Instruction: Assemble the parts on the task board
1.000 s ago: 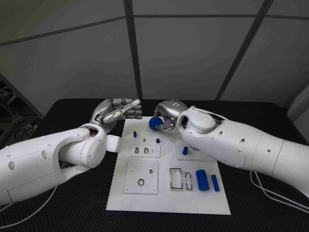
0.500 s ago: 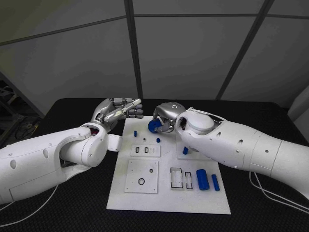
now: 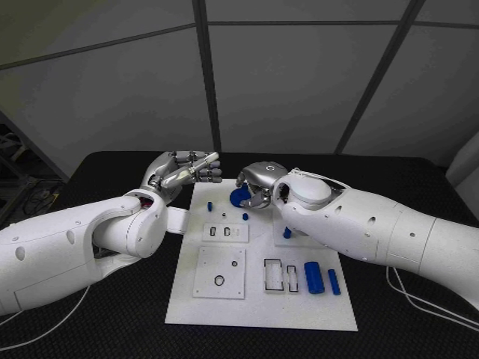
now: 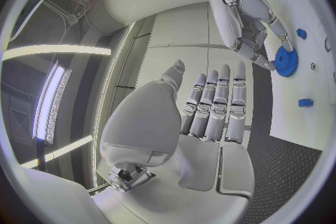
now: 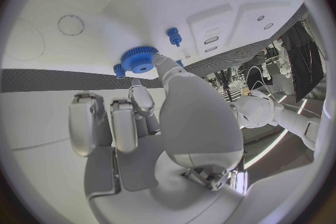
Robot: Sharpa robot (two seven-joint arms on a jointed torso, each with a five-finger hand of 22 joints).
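Note:
The white task board [image 3: 261,299] lies in the middle of the black table. My right hand [image 3: 259,182] hovers over the board's far end and is letting go of a blue gear [image 3: 239,196]. The gear [image 5: 139,59] sits just above the board [image 5: 84,0], next to a small blue peg [image 5: 173,36]. From the left wrist, the right hand [image 4: 252,17] shows releasing the gear [image 4: 285,61]. My left hand [image 3: 181,170] is raised beside the board's far left corner, fingers straight and holding nothing [image 4: 210,106].
Small blue pegs [image 3: 210,209] [image 3: 245,218] and a blue piece [image 3: 286,233] stand on the board's far half. Two blue cylinders [image 3: 313,277] [image 3: 334,281] lie at the near right, beside rectangular slots [image 3: 272,275]. A black ring [image 3: 218,283] rests on a raised plate.
My right hand has moved slightly down and nearer with the blue gear. The left hand has stayed where it was.

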